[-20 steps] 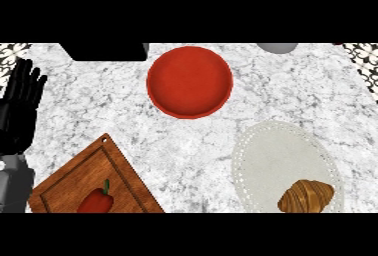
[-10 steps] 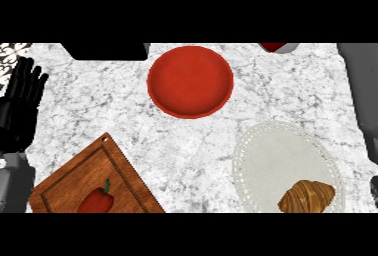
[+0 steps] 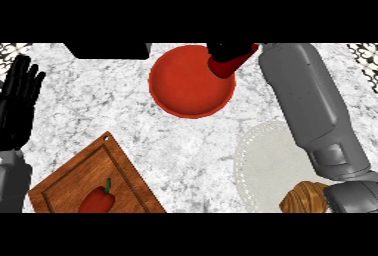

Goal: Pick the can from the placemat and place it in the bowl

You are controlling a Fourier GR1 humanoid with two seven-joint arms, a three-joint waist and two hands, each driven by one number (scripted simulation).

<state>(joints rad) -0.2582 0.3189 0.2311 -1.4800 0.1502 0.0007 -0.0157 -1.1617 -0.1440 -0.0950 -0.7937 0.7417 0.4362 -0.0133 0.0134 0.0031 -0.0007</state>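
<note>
Two hands show, one busy: the right robot hand [image 3: 224, 49] is curled round the red can [image 3: 227, 66], which hangs tilted over the far rim of the red bowl [image 3: 184, 87], well apart from the placemat [image 3: 273, 160]. The left robot hand [image 3: 21, 95] rests spread at the worktop's [image 3: 111, 110] left edge. I'd want the can brought nearer the bowl's middle and lowered before the fingers let go, so it can't tip over the rim
</note>
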